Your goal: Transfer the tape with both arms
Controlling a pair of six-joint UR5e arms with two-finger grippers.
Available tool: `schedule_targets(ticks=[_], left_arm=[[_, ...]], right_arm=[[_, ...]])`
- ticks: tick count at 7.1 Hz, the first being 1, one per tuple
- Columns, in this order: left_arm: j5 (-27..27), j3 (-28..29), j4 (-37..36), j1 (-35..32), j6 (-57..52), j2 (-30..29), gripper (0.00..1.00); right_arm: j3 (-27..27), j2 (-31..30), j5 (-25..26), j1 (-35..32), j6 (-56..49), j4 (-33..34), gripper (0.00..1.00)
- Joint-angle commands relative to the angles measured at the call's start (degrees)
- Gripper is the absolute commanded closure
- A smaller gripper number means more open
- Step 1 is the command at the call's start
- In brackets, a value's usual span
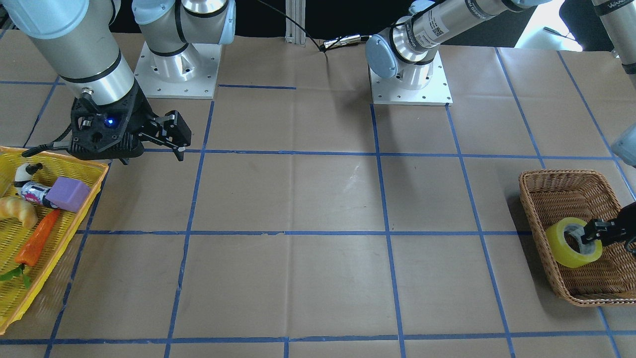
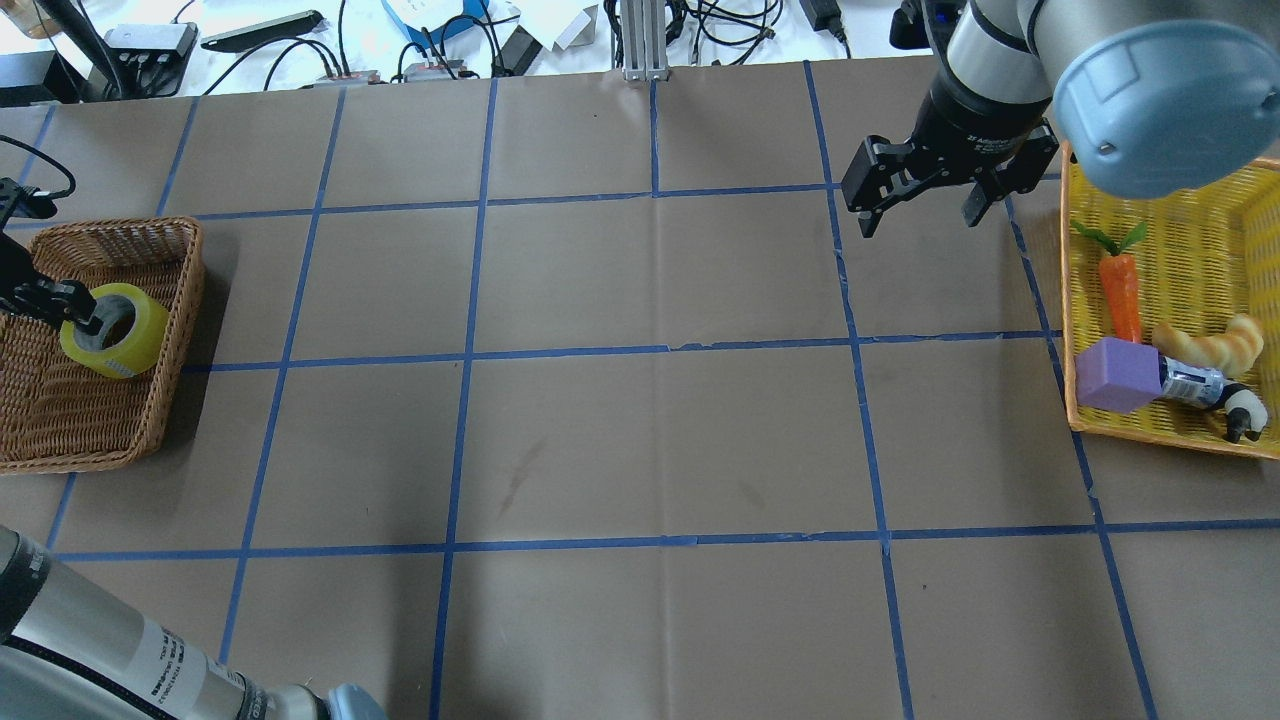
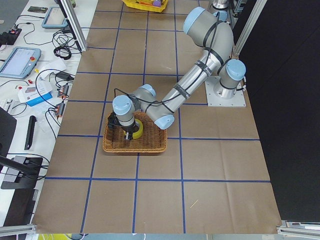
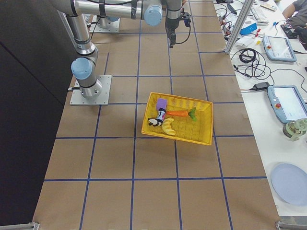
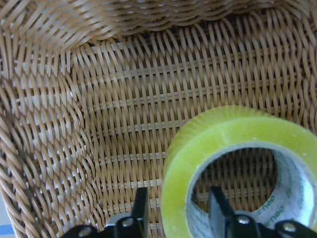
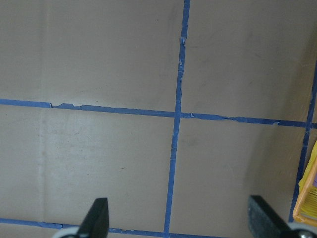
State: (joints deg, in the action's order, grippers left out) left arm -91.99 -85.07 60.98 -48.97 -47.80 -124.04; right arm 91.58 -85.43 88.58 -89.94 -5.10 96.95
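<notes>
The yellow tape (image 1: 562, 244) sits tilted in the brown wicker basket (image 1: 551, 185) at the table's end on my left side. It also shows in the overhead view (image 2: 142, 338) and fills the lower right of the left wrist view (image 5: 223, 134). My left gripper (image 2: 85, 318) reaches into the basket. One finger is inside the white core and one is outside, opening around the roll's wall (image 5: 178, 210). My right gripper (image 2: 920, 215) is open and empty. It hangs over bare table beside the yellow basket (image 2: 1070, 300) and also shows in the front-facing view (image 1: 176, 136).
The yellow basket (image 1: 74, 166) holds a carrot (image 2: 1122, 295), a purple block (image 2: 1115, 375), a croissant (image 2: 1215, 345) and a small bottle (image 2: 1195, 385). Brown paper with blue tape grid lines (image 2: 660, 350) covers the table between the baskets. Cables and devices lie beyond the far edge.
</notes>
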Motion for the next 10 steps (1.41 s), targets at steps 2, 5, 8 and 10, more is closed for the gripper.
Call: schedule_targets(ticks=[2,5,8,10], left_arm=[[0.6,-0.5,15.9,-3.5,7.1,10.2,0.0],[2.5,-0.9,29.1,-24.5,40.9,23.6,0.0],[2.6,-1.2,32.0,-40.9,54.6,30.0,0.0],[3.0,-1.2,31.7,-41.4,54.1,30.8,0.0]], right_arm=[[0.0,0.0,0.0,-0.1,0.0,0.0,0.0],[0.0,0.0,0.0,-0.1,0.0,-0.3,0.0],[0.0,0.0,0.0,-0.1,-0.3,-0.5,0.0],[0.3,0.0,0.0,0.0,-0.4,-0.5,0.0]])
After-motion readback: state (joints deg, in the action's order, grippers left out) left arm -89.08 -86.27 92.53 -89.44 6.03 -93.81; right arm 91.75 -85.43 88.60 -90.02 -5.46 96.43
